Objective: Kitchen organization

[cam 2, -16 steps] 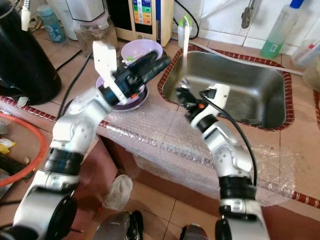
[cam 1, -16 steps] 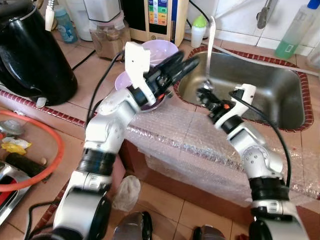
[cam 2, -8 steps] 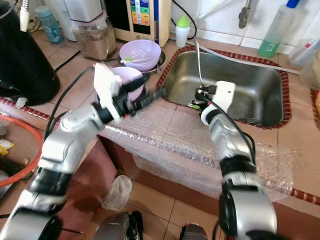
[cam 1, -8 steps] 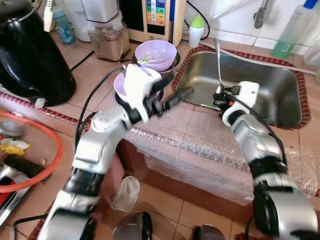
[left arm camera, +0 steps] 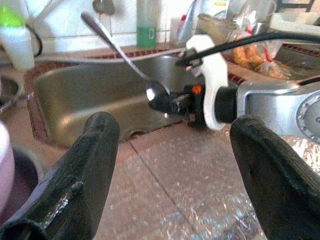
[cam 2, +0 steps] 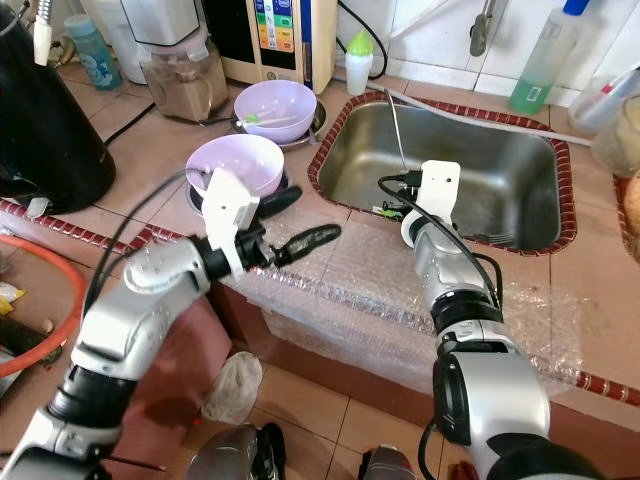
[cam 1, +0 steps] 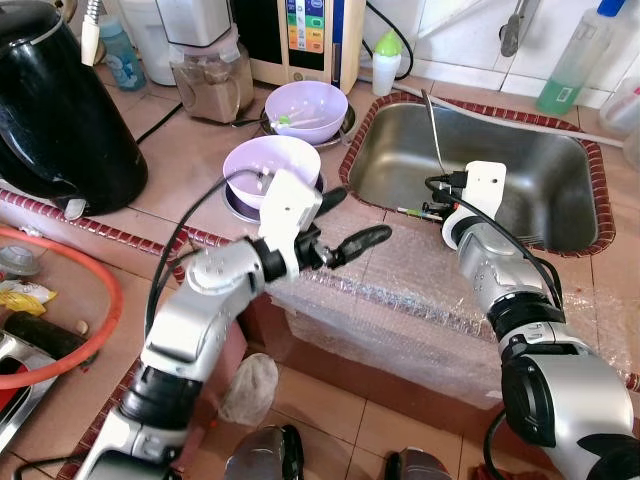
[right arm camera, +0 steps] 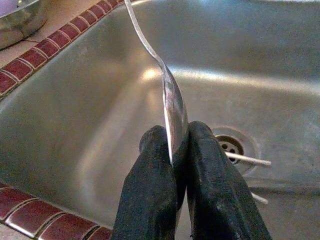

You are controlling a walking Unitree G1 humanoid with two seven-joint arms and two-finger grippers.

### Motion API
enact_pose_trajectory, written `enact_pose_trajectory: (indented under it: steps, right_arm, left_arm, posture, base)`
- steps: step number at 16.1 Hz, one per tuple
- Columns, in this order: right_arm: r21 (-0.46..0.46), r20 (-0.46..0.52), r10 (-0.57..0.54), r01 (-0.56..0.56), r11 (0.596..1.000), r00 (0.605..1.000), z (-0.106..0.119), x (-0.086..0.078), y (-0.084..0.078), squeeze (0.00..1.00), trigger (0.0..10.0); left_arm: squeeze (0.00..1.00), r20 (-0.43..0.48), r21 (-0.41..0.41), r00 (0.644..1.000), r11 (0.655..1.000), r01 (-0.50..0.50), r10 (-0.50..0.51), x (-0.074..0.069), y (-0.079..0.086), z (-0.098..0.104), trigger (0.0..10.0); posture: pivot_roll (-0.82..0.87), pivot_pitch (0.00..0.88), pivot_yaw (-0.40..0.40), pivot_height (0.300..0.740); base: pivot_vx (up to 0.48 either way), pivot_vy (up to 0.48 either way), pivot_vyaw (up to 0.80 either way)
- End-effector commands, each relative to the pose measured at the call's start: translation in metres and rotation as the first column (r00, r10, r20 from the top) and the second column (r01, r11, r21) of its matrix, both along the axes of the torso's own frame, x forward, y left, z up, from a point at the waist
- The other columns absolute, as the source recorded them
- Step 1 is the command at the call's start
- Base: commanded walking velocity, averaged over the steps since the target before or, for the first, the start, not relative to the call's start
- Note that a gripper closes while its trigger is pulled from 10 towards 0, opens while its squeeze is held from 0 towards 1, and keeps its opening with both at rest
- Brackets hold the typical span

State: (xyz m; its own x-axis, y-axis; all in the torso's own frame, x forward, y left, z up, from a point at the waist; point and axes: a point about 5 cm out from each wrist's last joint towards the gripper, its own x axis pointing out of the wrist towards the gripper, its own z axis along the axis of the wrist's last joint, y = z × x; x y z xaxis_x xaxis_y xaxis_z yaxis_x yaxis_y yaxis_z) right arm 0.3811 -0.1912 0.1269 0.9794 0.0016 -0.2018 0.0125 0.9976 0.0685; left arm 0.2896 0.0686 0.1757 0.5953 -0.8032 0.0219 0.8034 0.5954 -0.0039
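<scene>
Spoon [right arm camera: 170,107], a slim polished-metal utensil with a long, slightly curved handle and a shiny bowl, is held over the near edge of the stainless sink [cam 1: 520,190], handle rising up and back over the basin. It is judged light, rigid and slick, so a grip at the bowl end, as here, leaves the long handle free to pivot; a hold nearer the neck or mid-handle would likely steady it better. The right gripper [right arm camera: 172,150] has its jaws pressed together on the bowl, pinching it edge-on between the two black fingers [right arm camera: 150,190]. The left gripper [cam 1: 335,225] hovers above the bubble wrap [cam 1: 400,290] draped over the front of the tiled surface [cam 1: 180,150], its jaws spread wide and holding nothing, pointed toward the spoon. Just beside it stand two lilac bowls [cam 1: 270,165]; farther left sits a black kettle [cam 1: 60,110], and bottles line the back wall.
</scene>
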Motion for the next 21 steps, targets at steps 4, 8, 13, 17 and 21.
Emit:
enact_pose_trajectory:
  steps: [4,8,13,17,21]
  right_arm:
    - [-0.030,0.091,-0.039,0.042,0.999,0.995,-0.003,-0.013,-0.013,0.00,0.0]
    - [-0.055,0.236,-0.104,0.121,0.991,0.966,0.001,-0.037,-0.032,0.00,0.0]
    - [-0.052,0.257,-0.127,0.145,0.988,0.958,-0.004,-0.057,-0.028,0.00,0.0]
    - [-0.077,0.332,-0.068,0.099,0.992,0.941,0.012,-0.056,-0.018,0.00,0.0]
    - [-0.100,0.362,-0.008,0.047,0.994,0.932,0.020,-0.053,-0.009,0.00,0.0]
  left_arm:
    - [0.00,0.018,-0.093,0.981,0.977,-0.191,0.193,-0.003,0.017,0.006,10.0]
    - [0.00,0.045,-0.119,0.960,0.956,-0.270,0.276,-0.015,0.027,0.012,10.0]
    - [0.00,0.047,-0.149,0.963,0.955,-0.255,0.264,-0.022,0.020,0.018,10.0]
    - [0.00,0.052,-0.175,0.964,0.953,-0.249,0.262,-0.023,0.017,0.023,10.0]
    - [0.00,0.056,-0.180,0.962,0.950,-0.255,0.269,-0.022,0.017,0.025,10.0]
  posture:
    - [-0.01,0.055,0.039,0.740]
    - [-0.02,0.060,0.048,0.740]
    - [-0.02,0.046,0.058,0.740]
    - [-0.02,0.029,0.055,0.740]
    - [-0.02,0.022,0.047,0.740]
  base:
    - [0.000,0.000,0.00]
    - [0.000,0.000,0.00]
    - [0.000,0.000,-0.80]
    - [0.125,0.000,-0.32]
    - [0.329,0.000,0.00]
